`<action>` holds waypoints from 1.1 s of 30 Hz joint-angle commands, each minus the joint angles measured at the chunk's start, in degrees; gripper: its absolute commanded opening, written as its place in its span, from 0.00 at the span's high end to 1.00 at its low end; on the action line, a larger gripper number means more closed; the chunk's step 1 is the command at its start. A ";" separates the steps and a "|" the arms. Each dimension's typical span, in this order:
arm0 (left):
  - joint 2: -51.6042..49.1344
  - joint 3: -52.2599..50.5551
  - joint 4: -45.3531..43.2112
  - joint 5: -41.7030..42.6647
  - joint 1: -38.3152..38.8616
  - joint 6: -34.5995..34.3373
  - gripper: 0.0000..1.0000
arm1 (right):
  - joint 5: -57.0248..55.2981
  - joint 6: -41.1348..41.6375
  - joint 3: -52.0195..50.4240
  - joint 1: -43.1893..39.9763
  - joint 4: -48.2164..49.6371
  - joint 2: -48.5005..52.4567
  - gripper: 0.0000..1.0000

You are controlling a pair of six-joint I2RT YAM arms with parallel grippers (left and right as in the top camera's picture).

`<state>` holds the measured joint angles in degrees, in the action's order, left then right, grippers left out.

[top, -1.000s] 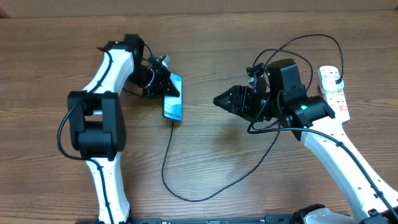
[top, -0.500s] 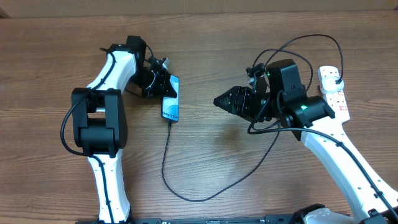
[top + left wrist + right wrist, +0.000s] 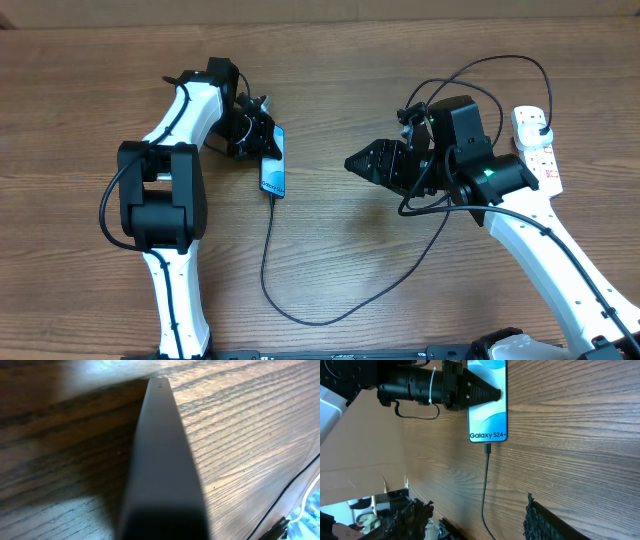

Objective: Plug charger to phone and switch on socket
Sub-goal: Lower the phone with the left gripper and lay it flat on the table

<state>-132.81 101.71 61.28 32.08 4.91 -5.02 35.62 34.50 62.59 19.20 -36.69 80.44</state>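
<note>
Well apart from the socket (image 3: 537,152), toward the other side of the surface (image 3: 330,60), the phone (image 3: 273,165) is clamped in the left gripper (image 3: 264,142), whose jaws are closed on its upper part. From overhead the phone reads as a narrow strip, seemingly tilted onto one long edge. Its long axis runs roughly parallel to the socket's, with the port end toward the robot. The right wrist view best shows the lit screen and "Galaxy S24+" — the left wrist view gives just a dark edge. The charger (image 3: 266,262) meets the port end, loops across and arcs to the socket's far end. Between phone and socket hovers the right gripper (image 3: 355,162) — fingers spread, nothing between them, pointing at the phone.
</note>
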 commanded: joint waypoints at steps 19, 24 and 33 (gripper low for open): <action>-0.26 0.63 0.98 -10.05 0.37 -1.62 0.67 | -1.07 -1.66 0.76 -0.15 -0.02 0.37 0.36; -0.26 0.63 1.27 -10.21 0.37 -1.62 0.67 | -1.05 -1.64 0.76 -0.15 -0.09 0.37 0.36; -0.26 0.63 1.55 -9.97 0.37 -1.88 0.72 | -1.05 -1.66 0.76 -0.15 -0.11 0.37 0.36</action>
<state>-132.77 102.26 62.63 26.20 5.17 -6.11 35.11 33.58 62.59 19.20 -36.80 80.55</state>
